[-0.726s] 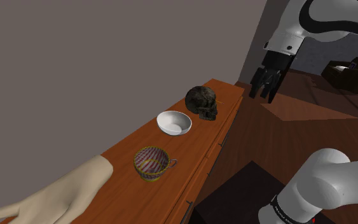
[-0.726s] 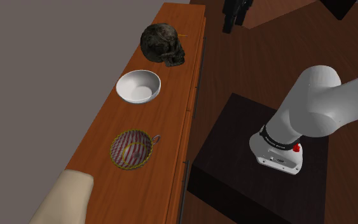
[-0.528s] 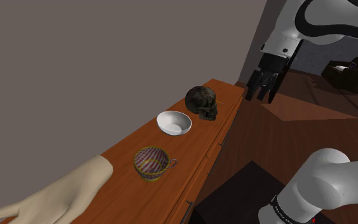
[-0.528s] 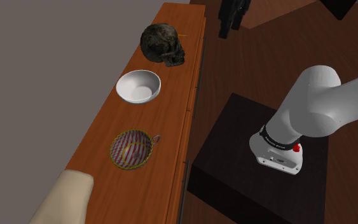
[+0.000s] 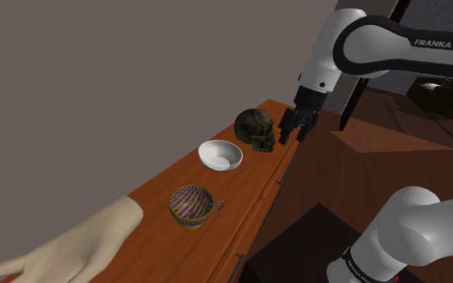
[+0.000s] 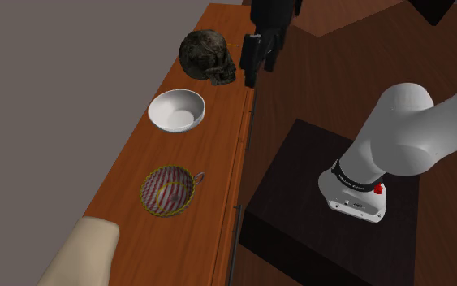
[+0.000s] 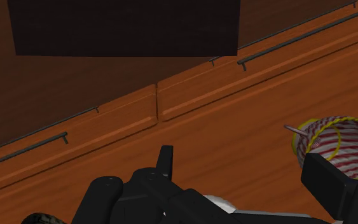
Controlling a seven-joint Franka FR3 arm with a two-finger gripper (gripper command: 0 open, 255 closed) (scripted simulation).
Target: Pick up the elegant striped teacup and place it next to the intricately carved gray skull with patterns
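Claw, empty, its two fingers spread apart, hanging above the front edge of the wooden cabinet top. Nearest to it, just beside its fingers, sits the dark carved skull. Next beyond the skull stands a white bowl, near the skull but not touching it. Farther along the top, well apart from the claw, is the striped cup, upright, its small handle turned toward the cabinet's front edge. Farthest from the claw lies a pale beige rounded form at the end of the top.

The cup is not yet grasped; the step in hand appears to be the approach.

Hazards, as judged from this layout: the direct line from claw to cup runs past the bowl, so a low pass could knock it. A pinch on the cup's thin rim, if off-centre, could tip it. On return, the bowl crowds that side of the skull, so a set-down there risks a collision.
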